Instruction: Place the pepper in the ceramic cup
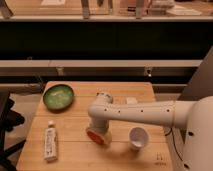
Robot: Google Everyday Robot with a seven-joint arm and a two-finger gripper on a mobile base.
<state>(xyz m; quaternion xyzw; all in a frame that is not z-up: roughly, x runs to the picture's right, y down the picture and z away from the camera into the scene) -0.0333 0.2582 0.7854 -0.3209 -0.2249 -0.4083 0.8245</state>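
Grasping seems the step in hand: the gripper (pixel 97 134) sits low over the wooden desk (pixel 75 120), midway along its near edge, right on the small slim red-orange pepper (pixel 95 138), and we cannot tell whether it grips the pepper or only covers it. The small white round ceramic cup (pixel 138 137) stands upright toward the near right corner, apart from the gripper. Next, we judge, comes a lift, a short carry over the cup's mouth, then a release. We count one pepper, one cup, one round green bowl (pixel 58 96) at the far left corner, one white tube (pixel 50 143) by the left edge.
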